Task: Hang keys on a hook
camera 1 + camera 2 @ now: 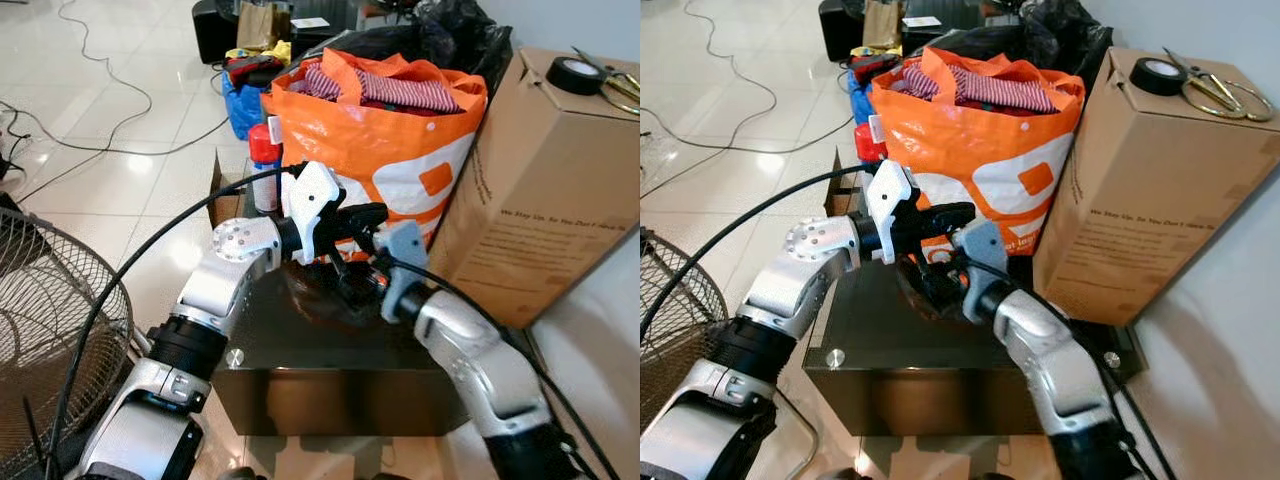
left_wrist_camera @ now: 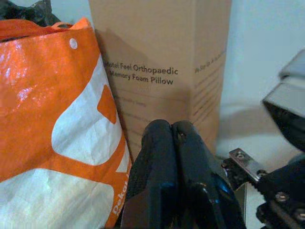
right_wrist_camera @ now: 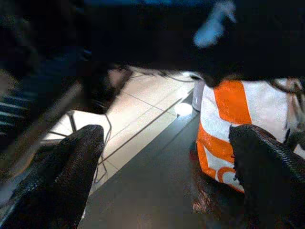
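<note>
- Left gripper [image 1: 372, 214]: sits at the centre of the left eye frame, over the dark glass table [image 1: 300, 350]. Its two black fingers [image 2: 171, 176] are pressed flat together, with nothing seen between them.
- Right gripper [image 1: 350, 283]: sits just below and right of the left one, the two nearly touching. Its fingers [image 3: 71, 162] stand wide apart, with only tabletop, floor tiles and part of the orange bag seen through the gap; it holds nothing.
- Keys: I cannot find them in any frame. They are not in either gripper or on the visible tabletop.
- Hook: none can be made out either.
- Deciding relation: which way the keys lie from the grippers, and how their long axis runs, cannot be told. In my judgement neither arm can be called nearer, as both meet at the same spot.
- Count, nearest outward: one orange bag [image 1: 400, 150] stuffed with clothes, just behind the grippers at upper centre; one cardboard box [image 1: 545, 190] at the right, touching the bag.
- On the box top: one roll of black tape [image 1: 573, 75] and one pair of scissors [image 1: 615, 85].
- Lower left: one fan grille [image 1: 50, 330]; cables trail on the floor tiles at upper left.
</note>
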Available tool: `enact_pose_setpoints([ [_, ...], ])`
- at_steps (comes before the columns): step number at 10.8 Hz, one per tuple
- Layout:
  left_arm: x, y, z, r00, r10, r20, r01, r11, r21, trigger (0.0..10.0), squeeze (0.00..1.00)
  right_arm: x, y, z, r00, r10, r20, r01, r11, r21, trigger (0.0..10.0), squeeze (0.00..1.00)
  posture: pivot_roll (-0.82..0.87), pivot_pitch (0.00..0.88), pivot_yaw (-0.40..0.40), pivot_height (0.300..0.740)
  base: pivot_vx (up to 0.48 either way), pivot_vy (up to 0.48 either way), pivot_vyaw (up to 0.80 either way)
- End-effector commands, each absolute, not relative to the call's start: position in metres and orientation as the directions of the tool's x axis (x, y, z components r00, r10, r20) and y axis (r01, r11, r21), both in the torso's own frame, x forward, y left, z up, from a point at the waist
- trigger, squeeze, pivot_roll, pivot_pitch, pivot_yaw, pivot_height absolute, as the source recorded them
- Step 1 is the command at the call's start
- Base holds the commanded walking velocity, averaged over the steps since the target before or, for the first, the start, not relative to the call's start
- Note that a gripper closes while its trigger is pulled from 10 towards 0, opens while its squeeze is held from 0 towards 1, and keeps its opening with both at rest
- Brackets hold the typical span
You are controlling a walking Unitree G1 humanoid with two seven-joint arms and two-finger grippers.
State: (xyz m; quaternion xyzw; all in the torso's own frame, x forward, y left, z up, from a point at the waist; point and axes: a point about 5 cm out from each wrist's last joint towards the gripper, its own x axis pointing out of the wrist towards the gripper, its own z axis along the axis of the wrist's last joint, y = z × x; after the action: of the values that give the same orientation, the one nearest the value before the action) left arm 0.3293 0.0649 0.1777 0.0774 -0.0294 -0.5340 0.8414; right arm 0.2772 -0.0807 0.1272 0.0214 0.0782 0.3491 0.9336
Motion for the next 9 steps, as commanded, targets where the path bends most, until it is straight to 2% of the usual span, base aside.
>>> enact_pose_setpoints([
  [1, 0.326, 0.060, 0.179, 0.417, -0.908, -0.039, 0.896, 0.403, 0.186, 0.0, 0.00, 0.281, -0.088, 0.126, 0.764, 0.627, -0.150, -0.620, 0.779, 0.095, 7.7, 0.00, -0.01, 0.000, -0.065, 0.740, 0.000, 0.000, 0.00],
  [3, 0.327, 0.062, 0.179, 0.428, -0.903, -0.041, 0.890, 0.414, 0.191, 0.0, 0.00, 0.273, -0.096, 0.117, 0.709, 0.671, -0.217, -0.679, 0.733, 0.048, 10.0, 0.00, -0.01, 0.000, -0.069, 0.740, 0.000, 0.000, 0.00],
  [6, 0.327, 0.063, 0.179, 0.428, -0.902, -0.051, 0.890, 0.410, 0.199, 0.0, 0.00, 0.274, -0.124, 0.108, 0.743, 0.608, -0.279, -0.634, 0.773, -0.005, 10.0, 0.00, -0.01, 0.000, -0.070, 0.740, 0.000, 0.000, 0.00],
  [9, 0.326, 0.062, 0.178, 0.422, -0.905, -0.057, 0.893, 0.404, 0.199, 0.0, 0.00, 0.280, -0.128, 0.113, 0.780, 0.582, -0.231, -0.592, 0.805, 0.030, 10.0, 0.00, -0.01, 0.000, -0.069, 0.740, 0.000, 0.000, 0.00],
])
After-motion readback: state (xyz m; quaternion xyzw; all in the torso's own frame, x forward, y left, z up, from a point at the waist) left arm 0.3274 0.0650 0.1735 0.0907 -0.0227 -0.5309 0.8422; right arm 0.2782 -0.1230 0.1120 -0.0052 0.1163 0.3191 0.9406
